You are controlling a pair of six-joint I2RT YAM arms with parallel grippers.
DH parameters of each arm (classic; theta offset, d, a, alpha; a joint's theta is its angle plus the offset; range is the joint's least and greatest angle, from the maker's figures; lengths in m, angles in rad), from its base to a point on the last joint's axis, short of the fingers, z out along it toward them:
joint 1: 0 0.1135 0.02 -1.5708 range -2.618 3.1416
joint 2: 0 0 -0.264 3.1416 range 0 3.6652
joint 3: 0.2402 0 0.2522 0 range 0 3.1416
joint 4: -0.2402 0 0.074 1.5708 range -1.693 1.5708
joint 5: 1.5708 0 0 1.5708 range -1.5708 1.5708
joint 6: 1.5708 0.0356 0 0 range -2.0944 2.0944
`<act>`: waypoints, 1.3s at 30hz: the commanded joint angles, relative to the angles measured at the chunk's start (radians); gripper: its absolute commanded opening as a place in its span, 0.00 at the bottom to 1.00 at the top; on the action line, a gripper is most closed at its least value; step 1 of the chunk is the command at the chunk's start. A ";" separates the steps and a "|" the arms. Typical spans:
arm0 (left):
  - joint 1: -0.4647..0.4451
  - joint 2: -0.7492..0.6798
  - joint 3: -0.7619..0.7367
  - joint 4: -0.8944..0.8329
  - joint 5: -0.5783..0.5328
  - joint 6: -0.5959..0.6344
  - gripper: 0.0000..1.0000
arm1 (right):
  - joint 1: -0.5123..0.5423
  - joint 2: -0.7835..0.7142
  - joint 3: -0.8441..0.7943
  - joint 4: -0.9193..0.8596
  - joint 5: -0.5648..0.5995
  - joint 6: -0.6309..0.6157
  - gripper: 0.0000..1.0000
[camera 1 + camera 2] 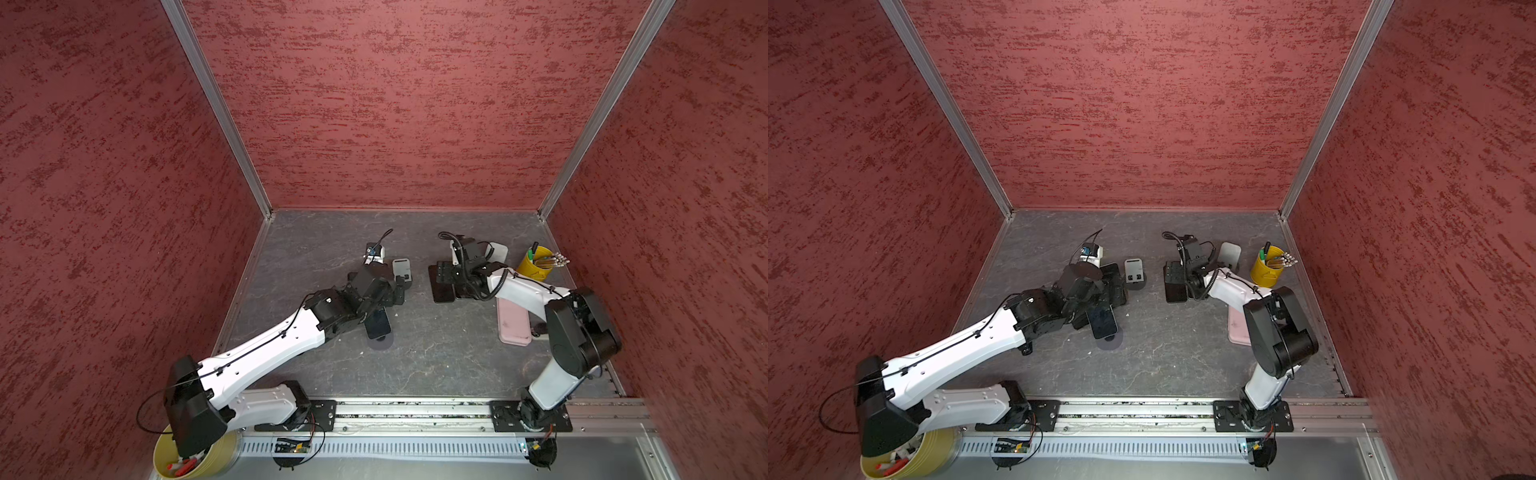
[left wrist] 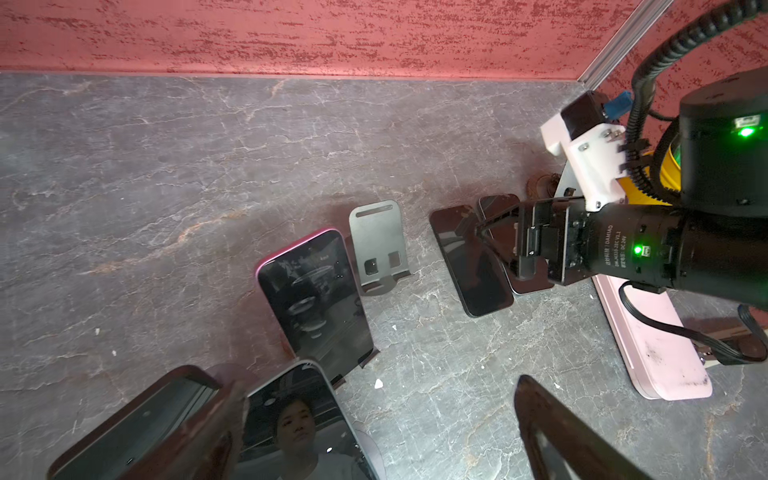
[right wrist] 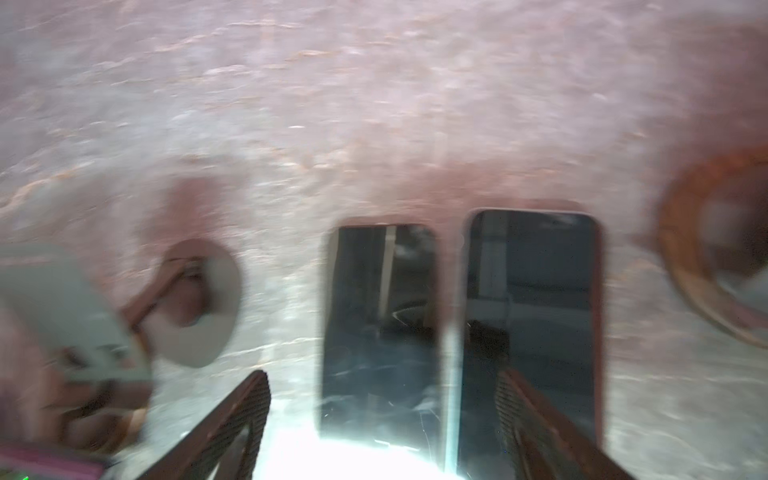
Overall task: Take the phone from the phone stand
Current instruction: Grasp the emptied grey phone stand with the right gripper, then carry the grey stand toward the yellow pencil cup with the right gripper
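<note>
Left end effector (image 2: 378, 384) is seen well above the grey desk (image 1: 436, 345), jaws spread wide and nothing clamped. One finger (image 2: 536, 411) is noted well clear of the near phone (image 2: 303, 424). The opposite finger overlaps that phone's edge in the left wrist view, and contact cannot be told. The near phone is found tilted back, dark screen up, on the phone stand (image 1: 382, 344), whose round base is visible on the desk in both top views. Just beyond it a pink-edged phone (image 2: 316, 299) is propped on a second stand (image 2: 368, 356), of which only the front lip is seen under the phone's lower edge. Just beside that, a grey stand (image 2: 376, 241) is recorded, apart from both phones. Right end effector (image 3: 381, 376) is positioned over two dark phones laid flat, side by side on the desk, jaws apart and neither phone gripped. One flat phone (image 3: 380, 328) is seen in the gap between the fingers, and the second flat phone (image 3: 536, 311) is partly covered by a finger. The right wrist view is blurred, so finer contact cannot be judged. A pink case (image 1: 514, 328) is noted flat on the desk under the right arm. A yellow cup (image 1: 534, 266) of pens is recorded near the back right corner.
</note>
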 commanded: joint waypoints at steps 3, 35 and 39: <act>-0.001 -0.078 -0.049 0.027 -0.025 -0.005 1.00 | 0.071 0.020 0.106 -0.020 -0.005 0.022 0.89; 0.090 -0.340 -0.237 0.029 -0.015 -0.006 1.00 | 0.223 0.358 0.491 -0.138 0.053 0.033 0.88; 0.110 -0.344 -0.243 0.034 0.006 -0.005 0.99 | 0.224 0.375 0.502 -0.144 0.063 0.037 0.86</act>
